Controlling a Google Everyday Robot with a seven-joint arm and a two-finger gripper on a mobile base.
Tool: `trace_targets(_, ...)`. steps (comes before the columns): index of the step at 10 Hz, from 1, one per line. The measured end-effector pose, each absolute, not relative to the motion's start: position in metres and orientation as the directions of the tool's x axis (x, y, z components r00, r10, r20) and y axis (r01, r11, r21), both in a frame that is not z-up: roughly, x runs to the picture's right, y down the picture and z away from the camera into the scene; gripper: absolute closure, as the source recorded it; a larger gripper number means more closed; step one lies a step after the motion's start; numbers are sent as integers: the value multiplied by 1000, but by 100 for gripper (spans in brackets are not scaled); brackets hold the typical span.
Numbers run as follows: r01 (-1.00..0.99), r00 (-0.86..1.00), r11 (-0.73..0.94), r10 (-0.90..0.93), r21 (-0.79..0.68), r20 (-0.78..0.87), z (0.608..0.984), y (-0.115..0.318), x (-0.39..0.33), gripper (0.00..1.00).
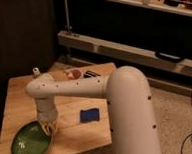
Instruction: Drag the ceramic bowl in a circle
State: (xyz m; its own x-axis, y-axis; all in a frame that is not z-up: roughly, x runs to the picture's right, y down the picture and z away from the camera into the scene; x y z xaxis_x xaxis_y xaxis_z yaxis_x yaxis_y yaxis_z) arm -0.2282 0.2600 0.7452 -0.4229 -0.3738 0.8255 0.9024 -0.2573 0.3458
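Bowl handling: rigid, glossy, probably heavy and breakable.
We found the ceramic bowl (32,140) at the table's (70,127) near-left corner, gripper (48,128) on its right rim; grip state indeterminable.

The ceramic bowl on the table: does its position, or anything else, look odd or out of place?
Yes. The ceramic bowl is being moved at the table's near-left corner, apparently close to its front edge. The gripper is at the bowl's right rim. The blue block lies flat; nothing looks spilled.
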Motion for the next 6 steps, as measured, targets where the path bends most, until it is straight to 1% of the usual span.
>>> trace_targets(1,909,-409,-257,-393,329,824,762,249,-237,100)
trace_targets(3,933,-352,-239,-444,270,824,788,220,-233,100)
trace_targets(6,969,-236,-195,-532,153,813,821,171,-194,100)
